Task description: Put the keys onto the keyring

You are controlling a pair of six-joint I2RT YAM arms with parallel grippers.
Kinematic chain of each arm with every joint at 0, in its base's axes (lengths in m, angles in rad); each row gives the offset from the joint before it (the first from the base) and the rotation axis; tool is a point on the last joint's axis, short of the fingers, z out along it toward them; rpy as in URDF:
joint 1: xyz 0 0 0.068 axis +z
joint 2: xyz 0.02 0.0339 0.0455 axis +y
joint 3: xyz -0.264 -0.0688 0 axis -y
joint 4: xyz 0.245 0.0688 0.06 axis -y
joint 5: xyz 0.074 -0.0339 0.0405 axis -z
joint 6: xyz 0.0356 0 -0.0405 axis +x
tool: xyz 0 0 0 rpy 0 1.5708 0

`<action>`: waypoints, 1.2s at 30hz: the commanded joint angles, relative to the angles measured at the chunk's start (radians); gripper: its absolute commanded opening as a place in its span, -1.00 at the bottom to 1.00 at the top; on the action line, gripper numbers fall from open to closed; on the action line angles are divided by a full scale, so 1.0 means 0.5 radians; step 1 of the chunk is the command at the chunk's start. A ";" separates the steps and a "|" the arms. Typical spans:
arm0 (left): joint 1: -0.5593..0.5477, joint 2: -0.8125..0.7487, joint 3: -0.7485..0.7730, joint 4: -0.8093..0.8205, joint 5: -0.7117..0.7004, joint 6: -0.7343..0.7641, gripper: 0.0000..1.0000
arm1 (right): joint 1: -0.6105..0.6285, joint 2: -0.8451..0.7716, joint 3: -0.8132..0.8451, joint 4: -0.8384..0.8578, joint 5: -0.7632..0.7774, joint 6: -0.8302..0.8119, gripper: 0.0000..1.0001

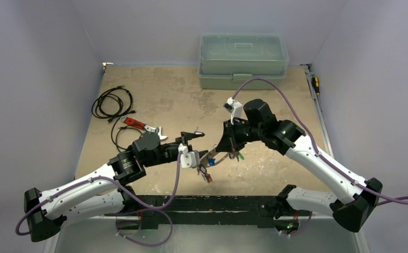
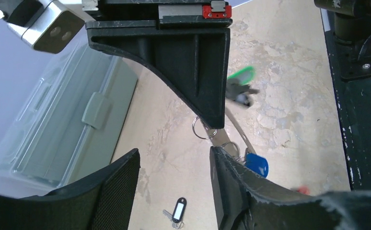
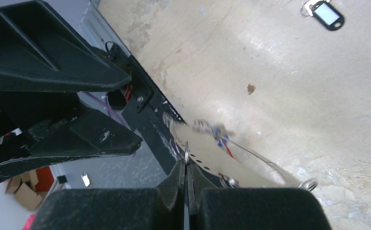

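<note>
The lidded translucent box (image 1: 243, 60) stands at the far edge of the table (image 1: 275, 116). Its lid is on, and its contents cannot be made out.

Well left of the box and nearer the arm bases lies the coiled black cable (image 1: 112, 103). The red-handled wrench (image 1: 138, 124) lies just on the near side of the cable.

In front of the box, slightly to its left, the left gripper (image 2: 174, 158) hangs above the table. Its fingers are spread and nothing is between them.

Directly in front of the box, the keyring (image 3: 255, 153) hangs in the air between the two grippers. The keys (image 1: 208, 171) dangle from it:
- a green-headed key (image 2: 241, 76)
- a blue-headed key (image 2: 257, 165), just beside the left gripper's right finger
- a red-tagged key at the bottom of the bunch

The loose key (image 2: 177, 211), with a dark tag, lies flat on the table apart from the bunch.

In front of the box's left half is the right gripper (image 3: 186, 167). Its fingers are pressed together, pinching the keyring at a small round ring at the fingertips. Both arms crowd the bunch and hide part of it from above.
</note>
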 commanded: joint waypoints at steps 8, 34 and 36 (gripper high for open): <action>-0.038 0.005 -0.034 -0.003 0.378 0.078 0.21 | -0.002 0.017 0.151 0.018 -0.149 0.020 -1.00; -0.038 0.080 0.157 -0.195 0.405 0.075 -0.32 | 0.343 -0.200 0.135 -0.071 0.419 -0.720 -1.00; -0.038 0.082 0.195 -0.208 0.396 0.066 -0.31 | 0.443 -0.175 0.139 -0.091 0.513 -0.774 -1.00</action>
